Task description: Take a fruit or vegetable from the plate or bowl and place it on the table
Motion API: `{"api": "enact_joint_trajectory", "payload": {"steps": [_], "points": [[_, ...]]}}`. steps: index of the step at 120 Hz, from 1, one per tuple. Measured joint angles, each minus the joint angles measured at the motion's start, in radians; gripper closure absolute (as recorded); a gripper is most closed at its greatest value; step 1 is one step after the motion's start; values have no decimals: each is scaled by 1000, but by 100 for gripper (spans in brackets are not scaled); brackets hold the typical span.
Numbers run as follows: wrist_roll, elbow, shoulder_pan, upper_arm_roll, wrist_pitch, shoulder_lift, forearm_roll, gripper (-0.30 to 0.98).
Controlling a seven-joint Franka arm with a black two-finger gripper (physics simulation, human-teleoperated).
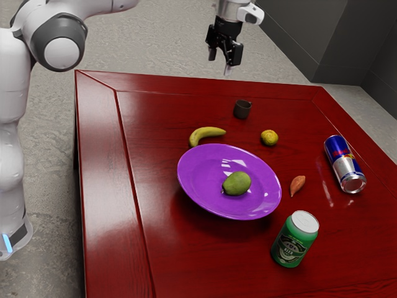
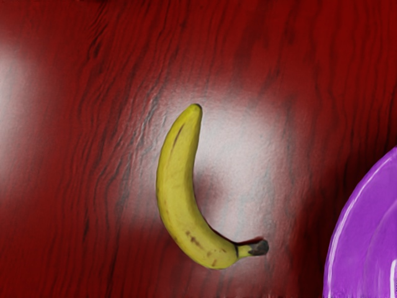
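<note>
Gripper (image 1: 221, 63) apart, empty. Shift over plate (image 1: 200, 186) ctr, straddle green fruit (image 1: 237, 184) mid-body, lift w/o bumping rim.

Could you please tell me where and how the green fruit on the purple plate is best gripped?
I would take the green fruit around its middle, coming from straight above and closing across its narrower width. It is a rounded oval lying lengthwise, so its long flanks should give the steadiest hold. The raised rim of the purple plate would probably hinder a low approach.
</note>
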Motion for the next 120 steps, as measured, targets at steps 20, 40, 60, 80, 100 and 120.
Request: {"api": "enact_joint_trajectory", "payload": {"steps": [20,40,60,80,100,120], "points": [[-2,61,-2,-12,-8,-158,14,0],[-7,55,-181,-32,-55,-182,45,0],[-11,42,-394,-26,-76,-106,52,0],[-12,46,-234,-26,-95,-111,56,0],[-36,37,-321,-43,-113,10,82,0],[-43,-107,-334,-36,0,61,33,0]]}}
